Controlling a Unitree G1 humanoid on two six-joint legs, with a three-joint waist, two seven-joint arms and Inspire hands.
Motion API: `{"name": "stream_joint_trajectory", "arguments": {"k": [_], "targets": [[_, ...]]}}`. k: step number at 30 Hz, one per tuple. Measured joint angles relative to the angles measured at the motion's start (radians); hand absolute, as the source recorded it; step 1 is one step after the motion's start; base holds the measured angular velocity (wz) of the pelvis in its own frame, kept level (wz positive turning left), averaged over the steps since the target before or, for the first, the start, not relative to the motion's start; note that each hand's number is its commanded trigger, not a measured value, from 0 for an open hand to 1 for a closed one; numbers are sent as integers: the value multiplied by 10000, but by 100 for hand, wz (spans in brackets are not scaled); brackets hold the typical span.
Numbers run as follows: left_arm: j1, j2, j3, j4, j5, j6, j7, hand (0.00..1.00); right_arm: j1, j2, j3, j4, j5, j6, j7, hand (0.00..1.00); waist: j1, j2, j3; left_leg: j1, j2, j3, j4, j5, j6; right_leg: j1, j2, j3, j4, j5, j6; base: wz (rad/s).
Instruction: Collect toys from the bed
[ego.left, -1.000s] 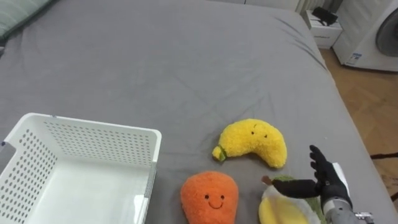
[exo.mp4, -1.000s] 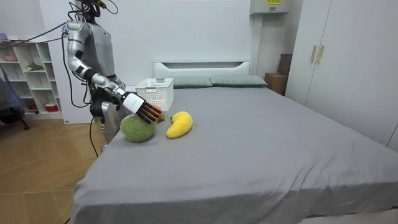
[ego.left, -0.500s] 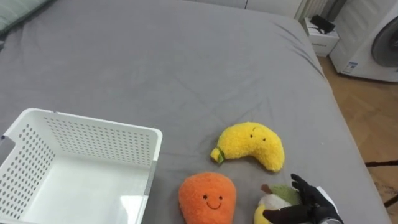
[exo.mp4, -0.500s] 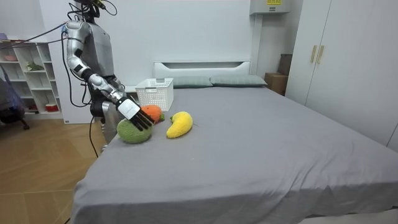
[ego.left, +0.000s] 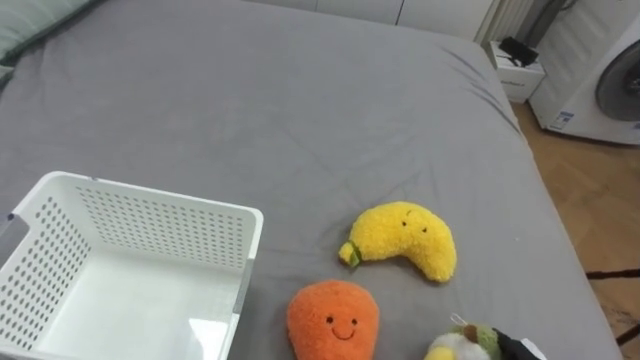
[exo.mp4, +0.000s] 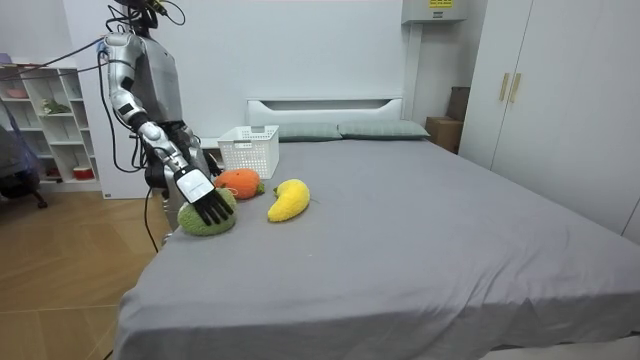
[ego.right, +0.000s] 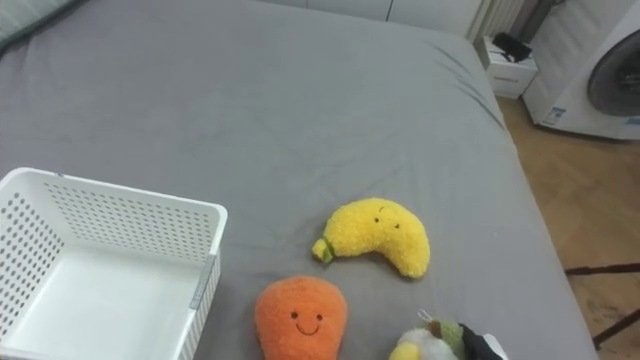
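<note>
**At the bed's edge, three plush toys lie outside the basket**

On the toys the only marks are stitched faces: a smile on the orange plush toy (ego.left: 332, 318) and small eyes and a mouth on the yellow banana plush (ego.left: 405, 238). A blue sticker on the washing machine (ego.left: 605, 70) at 2 o'clock and a yellow label high on the wall in the room view are too small to read.

A grey bed (ego.left: 300, 120) carries everything. The white perforated basket (ego.left: 150, 215) sits at 8 o'clock. The orange toy lies at 6 o'clock, just beside the basket. The banana lies at 4 o'clock, near the orange toy but apart from it. Wood floor (exo.mp4: 70, 270), a white wardrobe (exo.mp4: 560, 100), an open shelf unit (exo.mp4: 45, 120) and pillows (exo.mp4: 375, 129) surround the bed.

The green plush toy (exo.mp4: 195, 226) lies at the mattress edge. In the eye views it is cut off at 5 o'clock, so its shape is hard to make out. The robot stands at the bedside by the shelves. Its right hand (exo.mp4: 203, 198) lies on this toy with its fingers (exo.mp4: 214, 213) straight and spread, pointing down and released rather than clenched.
</note>
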Motion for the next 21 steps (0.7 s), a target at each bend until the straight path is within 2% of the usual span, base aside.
{"name": "stream_joint_trajectory", "arguments": {"k": [4,18,21], "targets": [[-31,7,112,29,1,-18,0,0,-2,-132,-12,199,-40,0,-7,100,114,-23,10,10,-2,1,3,0,-1,17,-9,8,-20,-1,0,0],[-202,15,103,147,1,-71,4,0,10,-94,82,423,3,86,205,100,144,-3,38,21,-3,-22,-33,0,-9,88,20,-2,-136,7,-3,0],[-223,10,94,191,0,-88,5,0,18,-93,51,384,-5,83,219,100,130,37,65,23,-2,-31,-49,-4,-9,134,6,-1,-115,13,-3,0]]}}
